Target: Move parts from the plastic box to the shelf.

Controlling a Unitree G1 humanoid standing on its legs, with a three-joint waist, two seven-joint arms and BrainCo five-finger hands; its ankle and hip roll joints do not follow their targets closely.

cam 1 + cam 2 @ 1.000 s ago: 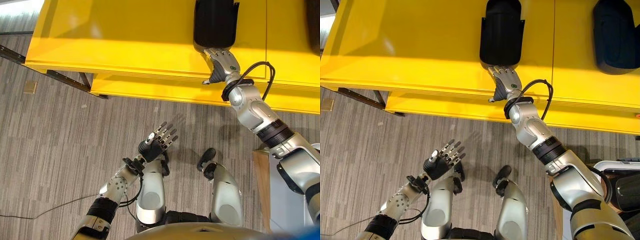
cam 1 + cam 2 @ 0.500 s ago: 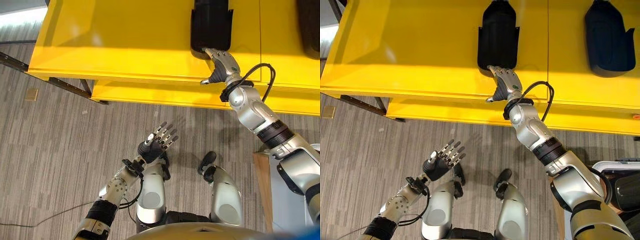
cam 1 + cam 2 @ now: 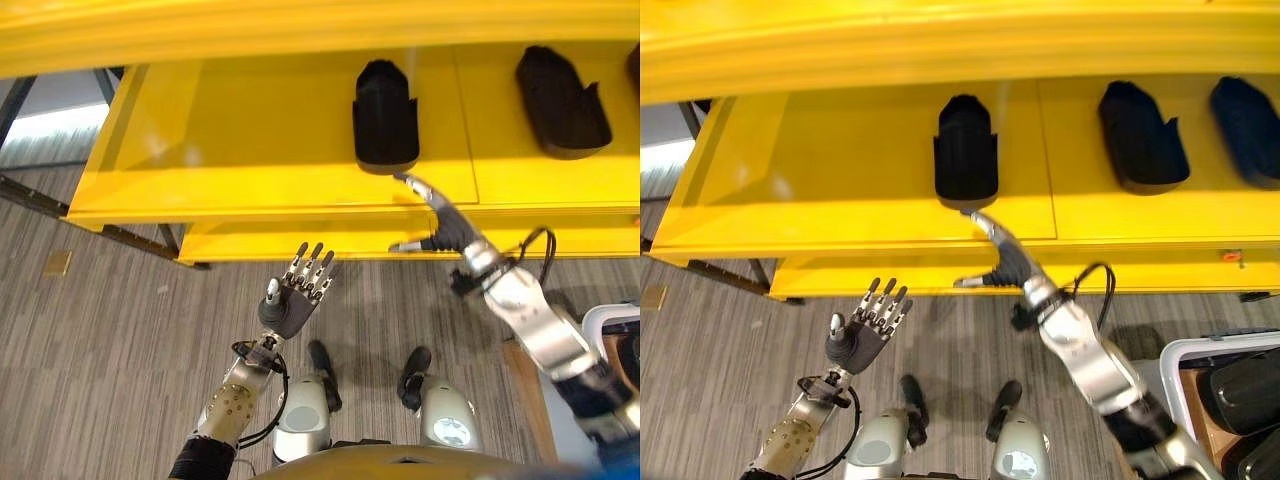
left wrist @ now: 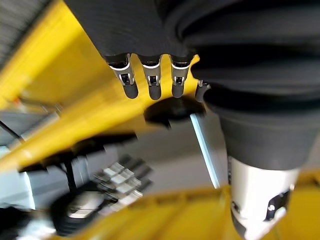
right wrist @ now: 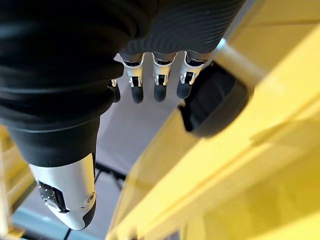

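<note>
A black moulded part lies on the yellow shelf, near its front edge. My right hand is open just in front of that part, fingers straight and pointing at its near end, holding nothing; the right wrist view shows the same part past the fingertips. Two more black parts lie further right on the shelf. My left hand is open, palm up, over the floor below the shelf. The plastic box at the lower right holds dark parts.
A second yellow board overhangs the shelf from above. A lower yellow ledge juts out under the shelf's front edge. Dark metal frame legs stand at the left on the grey wood-pattern floor.
The camera has tilted up, bringing more of the shelf into view. My right hand has drawn back off the black part's near end. My left hand stays open.
</note>
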